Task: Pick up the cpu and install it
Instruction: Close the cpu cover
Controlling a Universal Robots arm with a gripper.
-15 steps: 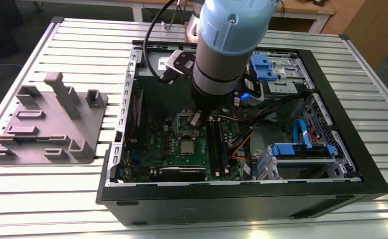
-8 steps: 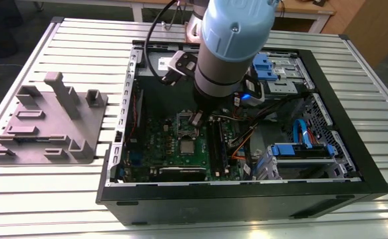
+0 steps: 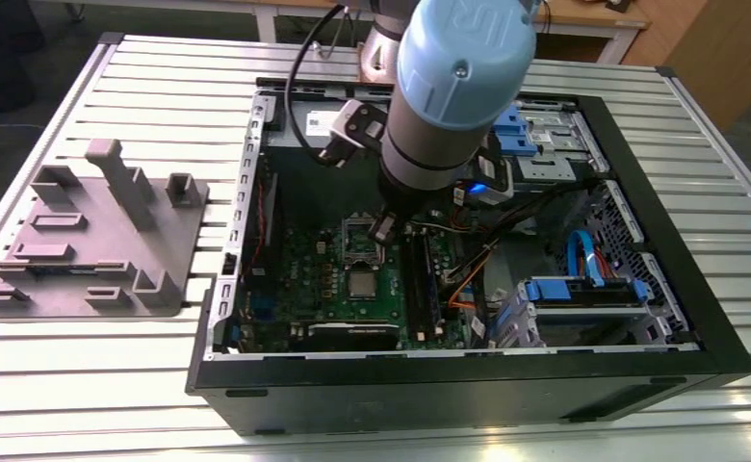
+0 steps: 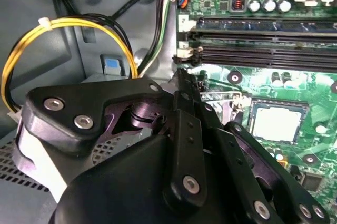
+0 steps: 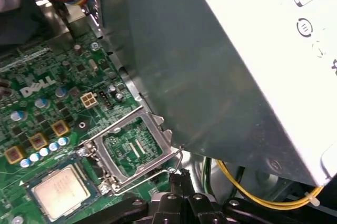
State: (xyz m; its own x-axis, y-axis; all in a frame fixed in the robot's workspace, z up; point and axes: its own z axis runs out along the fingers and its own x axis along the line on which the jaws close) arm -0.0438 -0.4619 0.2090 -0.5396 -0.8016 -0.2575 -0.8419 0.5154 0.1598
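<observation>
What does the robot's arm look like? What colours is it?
The arm is a fat silver-grey tube with a round light-blue cap on its joint, and a black cable loops beside it. The gripper is black, built from flat linked bars with shiny silver screws.

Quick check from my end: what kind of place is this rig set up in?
Probably a lab or workshop test cell for PC assembly. An open computer case lies on a slatted metal table, a grey fixture block stands beside it, and the cpu sits on the green motherboard.
</observation>
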